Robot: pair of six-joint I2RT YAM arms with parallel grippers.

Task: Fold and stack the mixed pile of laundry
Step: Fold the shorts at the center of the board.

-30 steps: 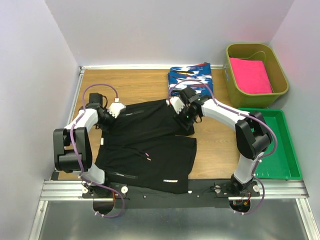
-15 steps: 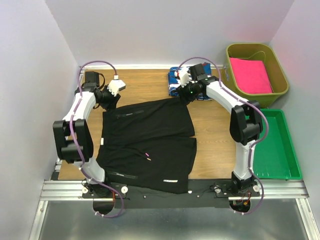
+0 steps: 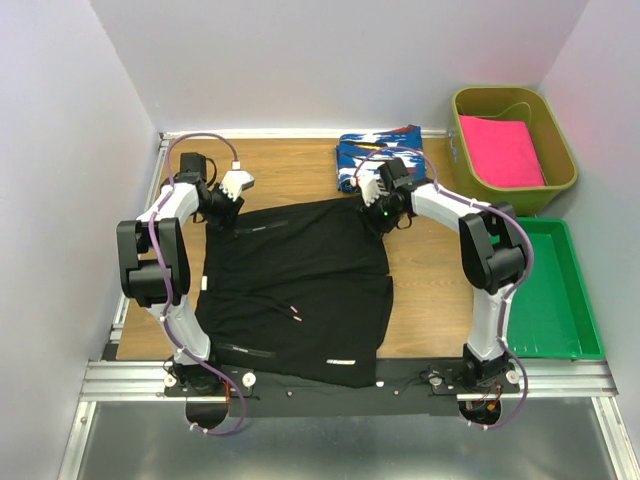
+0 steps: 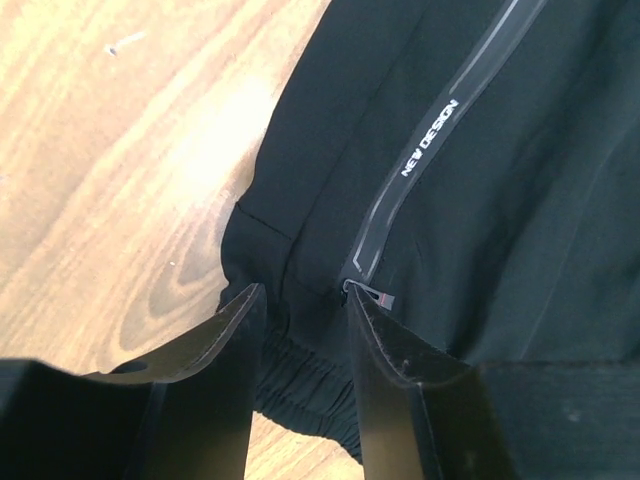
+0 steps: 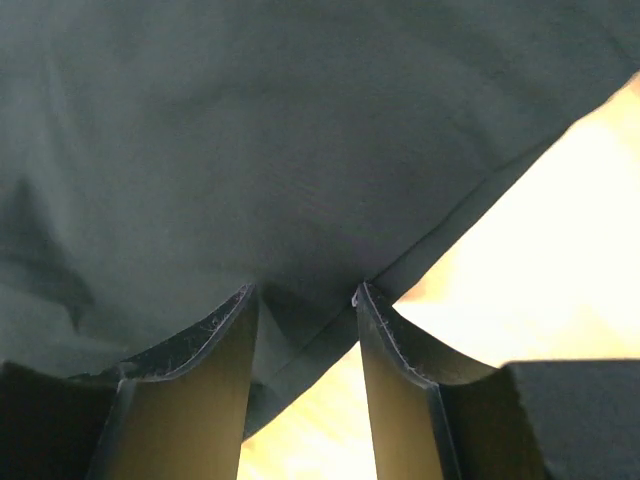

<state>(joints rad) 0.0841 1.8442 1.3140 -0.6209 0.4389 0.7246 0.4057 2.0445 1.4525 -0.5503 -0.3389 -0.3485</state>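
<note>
Your left gripper (image 4: 305, 300) is at the far left corner of the black garment (image 3: 300, 270). Your right gripper (image 5: 305, 295) is at its far right corner. Both hands are partly open. Cloth lies in the gap between the fingers (image 4: 215, 340), but they are not pinching it, so they hold nothing.

The black garment lies spread flat in the middle of the table (image 3: 290, 170). Its near edge reaches the near edge of the table. The blue cloth (image 3: 378, 148) is folded up at the far side, just past your right gripper.

It looks like the step is to grab the two far corners and fold the garment toward you. Here is how to do it well:

- Push both hands down until the edge sits deep between the fingers, then close.
- On the left, grab the stretchy band (image 4: 300, 385), not the zip pull (image 4: 365, 292). The zip is hard and may slip out.
- On the right, get the hem (image 5: 440, 250) well inside the fingers, not just its thin edge.
- Lift both corners to the same height and at the same speed, so the fold comes out straight.
- Keep your right hand away from the blue cloth so you don't mess it up.
</note>
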